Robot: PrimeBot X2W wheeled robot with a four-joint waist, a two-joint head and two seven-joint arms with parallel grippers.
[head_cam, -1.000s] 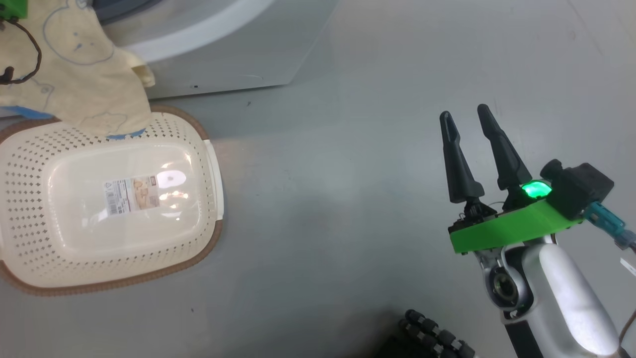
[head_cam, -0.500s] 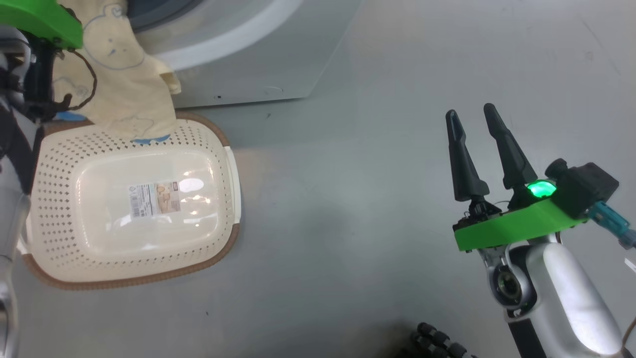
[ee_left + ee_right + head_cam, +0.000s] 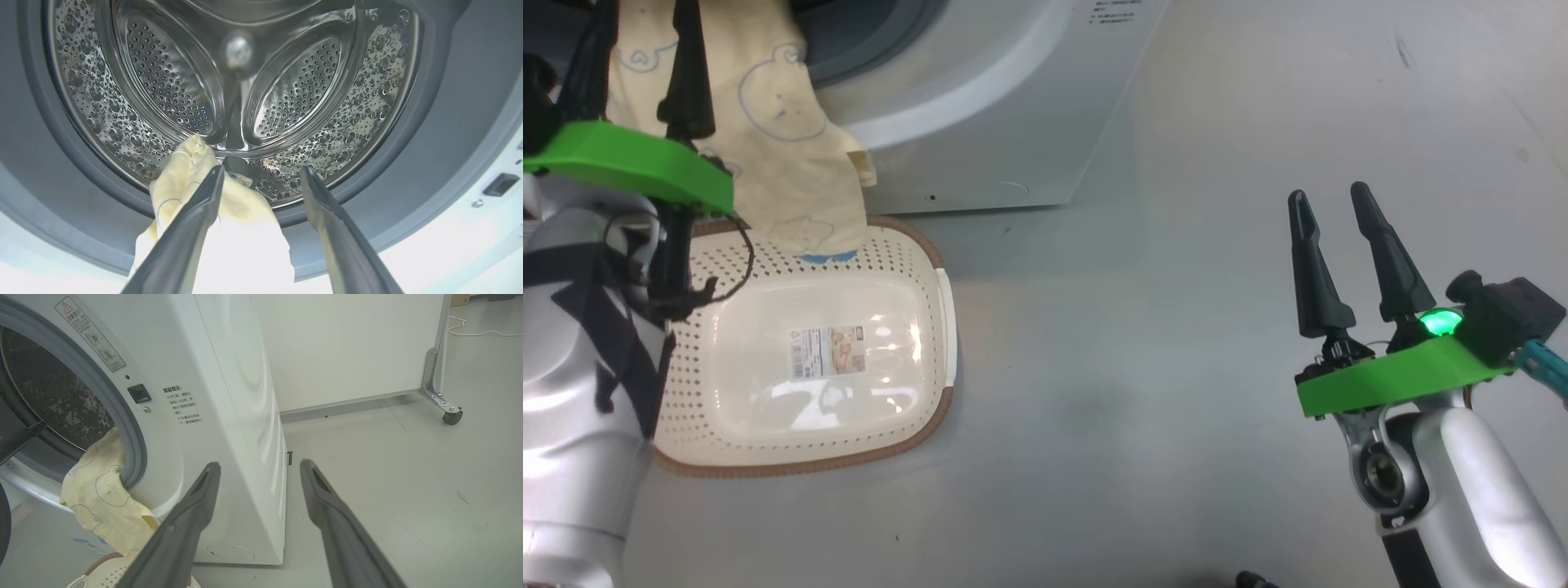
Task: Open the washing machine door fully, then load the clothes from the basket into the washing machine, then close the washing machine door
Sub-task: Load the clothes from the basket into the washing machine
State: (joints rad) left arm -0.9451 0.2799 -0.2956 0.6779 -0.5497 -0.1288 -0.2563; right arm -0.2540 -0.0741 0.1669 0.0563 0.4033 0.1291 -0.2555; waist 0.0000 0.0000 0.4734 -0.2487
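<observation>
Floor [image 3: 1143, 367] smooth grey, washing machine [image 3: 1013, 106] on it, white partition [image 3: 347, 347]

Looks like a lab or test bay staged as a laundry corner, not a home. Shows a bare, smooth grey floor [image 3: 1143, 343] across the head view, scuffed in spots. Has a white washer [image 3: 229, 396] standing free at the left of the right wrist view, side fully exposed. Ends, at that view's top, in a white panel [image 3: 347, 347] held by a metal bracket [image 3: 430, 371] on a caster [image 3: 452, 415], with a loose white cable [image 3: 482, 333] lying at the upper right corner.
</observation>
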